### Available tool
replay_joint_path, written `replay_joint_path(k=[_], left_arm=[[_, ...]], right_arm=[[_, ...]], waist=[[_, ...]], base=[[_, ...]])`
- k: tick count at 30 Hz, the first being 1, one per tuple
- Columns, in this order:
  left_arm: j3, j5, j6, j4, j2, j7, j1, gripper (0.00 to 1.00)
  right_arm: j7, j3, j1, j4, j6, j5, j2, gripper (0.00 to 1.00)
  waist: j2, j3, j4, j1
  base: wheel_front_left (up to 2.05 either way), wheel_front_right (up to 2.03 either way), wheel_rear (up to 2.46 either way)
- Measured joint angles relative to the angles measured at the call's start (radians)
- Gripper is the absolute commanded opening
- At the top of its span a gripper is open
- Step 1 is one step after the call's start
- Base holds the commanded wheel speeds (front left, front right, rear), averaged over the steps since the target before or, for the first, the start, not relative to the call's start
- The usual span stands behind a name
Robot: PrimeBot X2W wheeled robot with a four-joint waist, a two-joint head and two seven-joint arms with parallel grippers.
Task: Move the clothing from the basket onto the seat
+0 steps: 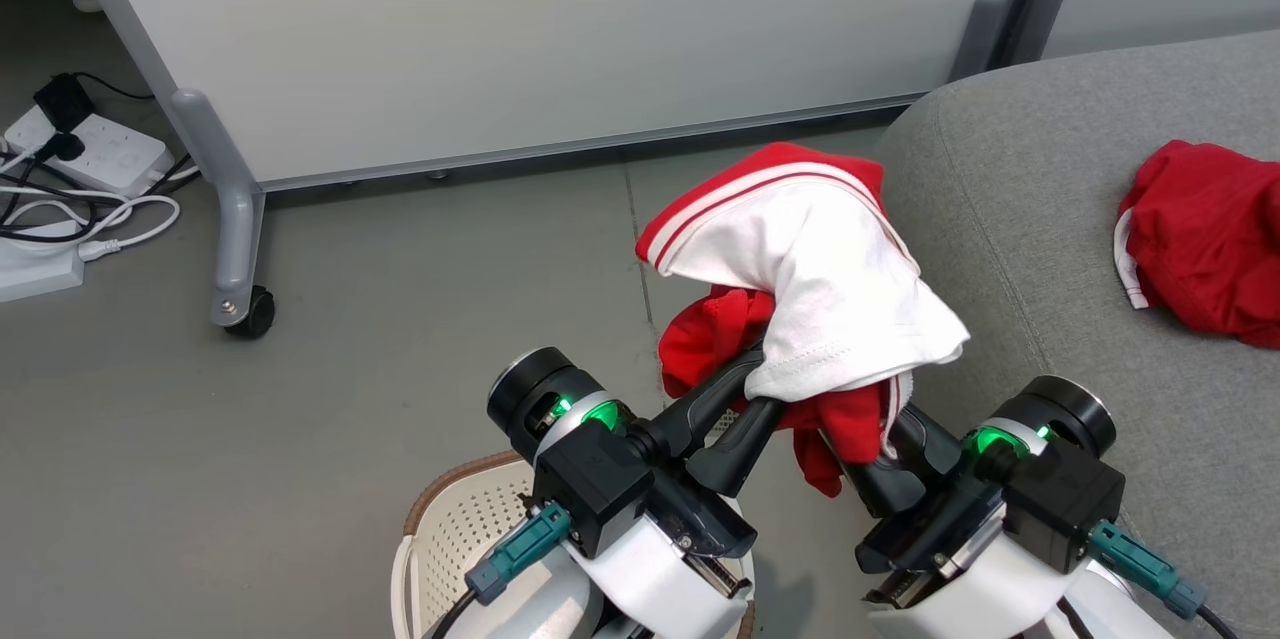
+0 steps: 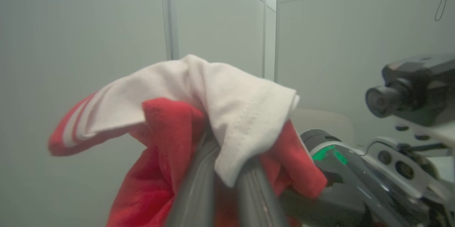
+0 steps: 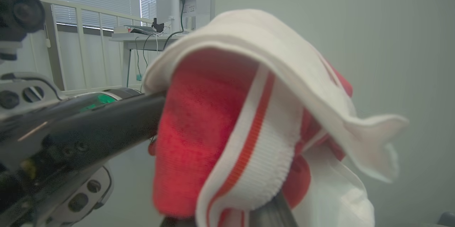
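Striped garment (image 1: 830, 269): bunched up in the air over the floor, beyond the basket (image 1: 445, 519) and just beside the left edge of the seat (image 1: 1030, 219).
Red garment (image 1: 1210, 239): lying on the seat, far right, well apart from the bundle.
Left gripper (image 1: 750, 394): jaws pressed together, pinching the striped garment, whose cloth drapes over the tips.
Right gripper (image 1: 890, 464): nosed in under the bundle's near red folds; I can't tell whether it has a grip.
Which way to go: the seat lies to the right of both jaws, and the right arm is nearer to it.
Long axis: roughly near to far, with the striped hem at the far end.
Head view: places the bundle against the seat.
Left wrist view: two fingers (image 2: 193, 188) run up into the folds.
Right wrist view: a ribbed striped band hides its own jaws.
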Motion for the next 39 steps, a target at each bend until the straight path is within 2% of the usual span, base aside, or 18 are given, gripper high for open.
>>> replay_joint_path(k=[7,8,9,10,11,12,28,39], left_arm=[[0.003,-0.001,0.005,0.004,-0.001,0.0,0.004,0.0],[0.003,0.0,0.007,0.009,-0.002,-0.001,0.005,0.26],[0.002,0.0,0.009,0.013,-0.002,-0.001,0.005,0.46],[0.003,0.002,0.011,0.015,-0.002,-0.001,0.005,0.71],[0.003,0.005,0.014,0.018,-0.002,-0.001,0.005,0.93],[0.004,0.008,0.018,0.02,-0.002,0.0,0.006,1.0],[0.046,0.045,0.031,0.079,-0.001,0.0,0.052,1.0],[0.076,0.103,0.003,0.157,-0.001,0.001,0.096,1.0]], right_arm=[[0.001,-0.003,0.002,0.001,0.0,0.013,0.006,0.0],[0.002,-0.003,0.004,0.001,0.0,0.016,0.006,0.0],[0.003,-0.005,0.007,0.001,0.0,0.018,0.006,0.0],[0.003,-0.008,0.01,0.001,0.0,0.018,0.006,0.0],[0.003,-0.013,0.011,0.001,0.0,0.018,0.007,0.0],[0.003,-0.02,0.011,0.001,0.0,0.018,0.009,0.0],[0.002,-0.205,0.051,0.054,0.001,-0.106,0.02,0.0],[0.002,-0.356,0.11,0.106,0.001,-0.127,0.032,0.0]], waist=[[0.0,-0.008,-0.002,0.0],[-0.0001,-0.01,-0.002,0.0],[0.0,-0.012,-0.002,0.0],[0.0,-0.013,-0.002,0.0],[0.0,-0.014,-0.002,0.0],[0.0,-0.015,-0.001,0.0],[0.0,-0.031,0.003,0.0],[0.0,-0.01,0.016,0.0]], base=[[0.0,0.0,0.0],[0.0,0.0,0.0],[0.0,0.0,0.0],[0.0,0.0,0.0],[0.0,0.0,0.0],[0.0,0.0,0.0],[0.0,0.0,0.0],[0.0,0.0,0.0]])
